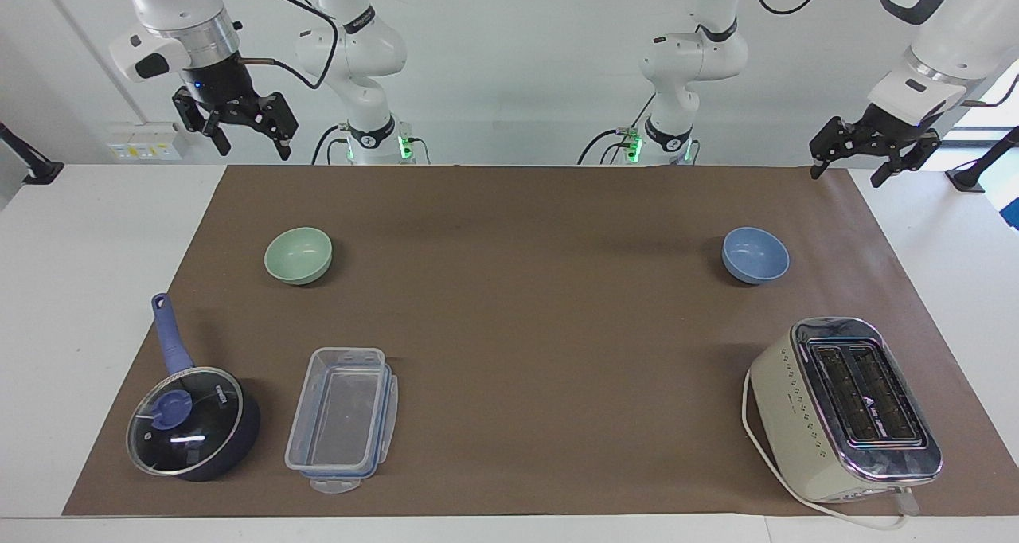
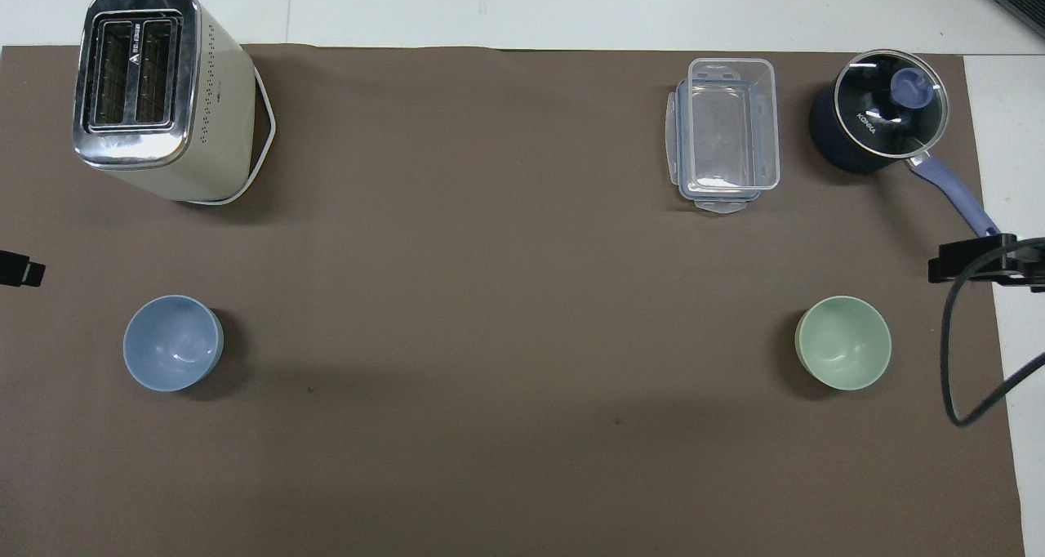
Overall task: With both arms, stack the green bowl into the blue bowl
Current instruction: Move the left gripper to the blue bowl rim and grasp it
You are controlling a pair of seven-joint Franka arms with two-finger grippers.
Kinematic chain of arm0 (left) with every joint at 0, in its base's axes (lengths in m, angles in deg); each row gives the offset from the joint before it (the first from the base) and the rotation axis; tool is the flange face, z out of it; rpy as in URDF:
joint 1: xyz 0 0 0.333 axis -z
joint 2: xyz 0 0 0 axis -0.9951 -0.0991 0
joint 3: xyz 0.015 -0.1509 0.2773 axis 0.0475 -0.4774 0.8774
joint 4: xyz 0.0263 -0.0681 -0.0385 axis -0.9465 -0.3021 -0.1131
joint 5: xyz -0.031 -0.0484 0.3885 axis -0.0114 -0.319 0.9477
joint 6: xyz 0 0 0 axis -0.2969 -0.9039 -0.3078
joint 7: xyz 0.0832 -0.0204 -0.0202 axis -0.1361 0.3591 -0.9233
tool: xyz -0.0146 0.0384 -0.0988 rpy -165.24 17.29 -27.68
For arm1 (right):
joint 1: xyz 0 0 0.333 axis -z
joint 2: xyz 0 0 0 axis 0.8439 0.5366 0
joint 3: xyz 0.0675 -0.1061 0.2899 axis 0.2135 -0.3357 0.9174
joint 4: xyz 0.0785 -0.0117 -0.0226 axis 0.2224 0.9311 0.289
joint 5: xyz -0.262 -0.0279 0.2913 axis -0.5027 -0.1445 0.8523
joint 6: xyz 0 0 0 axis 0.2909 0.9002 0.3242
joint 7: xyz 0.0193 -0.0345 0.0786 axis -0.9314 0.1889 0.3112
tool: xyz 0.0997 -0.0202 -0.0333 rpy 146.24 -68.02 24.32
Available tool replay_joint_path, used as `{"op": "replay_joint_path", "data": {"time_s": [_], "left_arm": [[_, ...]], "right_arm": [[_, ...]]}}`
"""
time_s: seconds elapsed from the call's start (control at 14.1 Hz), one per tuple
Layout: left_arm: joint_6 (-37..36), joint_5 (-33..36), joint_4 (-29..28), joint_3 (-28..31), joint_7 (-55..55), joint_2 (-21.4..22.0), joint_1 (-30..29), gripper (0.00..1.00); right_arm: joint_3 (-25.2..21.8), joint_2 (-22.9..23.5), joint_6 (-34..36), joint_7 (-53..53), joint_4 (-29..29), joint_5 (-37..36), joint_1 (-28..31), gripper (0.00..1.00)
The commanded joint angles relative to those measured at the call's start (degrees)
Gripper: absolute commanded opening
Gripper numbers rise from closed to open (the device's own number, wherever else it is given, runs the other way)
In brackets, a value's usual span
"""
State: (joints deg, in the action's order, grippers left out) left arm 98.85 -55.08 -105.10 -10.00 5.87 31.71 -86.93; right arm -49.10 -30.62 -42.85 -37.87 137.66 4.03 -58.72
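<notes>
Mint-green bowl, periwinkle-blue bowl, brown mat — cream toaster, dark-blue saucepan.

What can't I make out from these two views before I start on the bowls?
- Left pincer: the overhead view's edge cuts off all but a tip.
- Right pincer: the arm behind it is cut off by the overhead view's edge.
- Saucepan contents: glare on the glass lid hides them in both views.
- Toaster slots: too dark to see inside.

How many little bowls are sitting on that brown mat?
2. The green bowl sits toward the right arm's end, nearer the robots than the saucepan. The blue bowl sits toward the left arm's end. None looks hidden.
</notes>
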Motion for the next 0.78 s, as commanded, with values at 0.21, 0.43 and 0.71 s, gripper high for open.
{"op": "replay_joint_path", "data": {"time_s": [0.21, 0.43, 0.71], "left_arm": [[10.03, -3.76, -12.17, -0.39, 8.44, 2.76, -5.82, 1.00], [13.99, -3.85, -16.40, -0.39, 9.33, 3.02, -6.96, 1.00], [16.54, -5.96, -19.65, -0.39, 13.55, 3.02, -9.25, 1.00]], "right_arm": [[0.15, -0.47, -0.40, 1.33, 0.60, 0.99, 0.47, 1.00], [0.15, -0.47, -0.40, 1.33, 0.60, 0.99, 0.47, 1.00], [0.15, -0.47, -0.40, 1.33, 0.60, 0.99, 0.47, 1.00]]}}
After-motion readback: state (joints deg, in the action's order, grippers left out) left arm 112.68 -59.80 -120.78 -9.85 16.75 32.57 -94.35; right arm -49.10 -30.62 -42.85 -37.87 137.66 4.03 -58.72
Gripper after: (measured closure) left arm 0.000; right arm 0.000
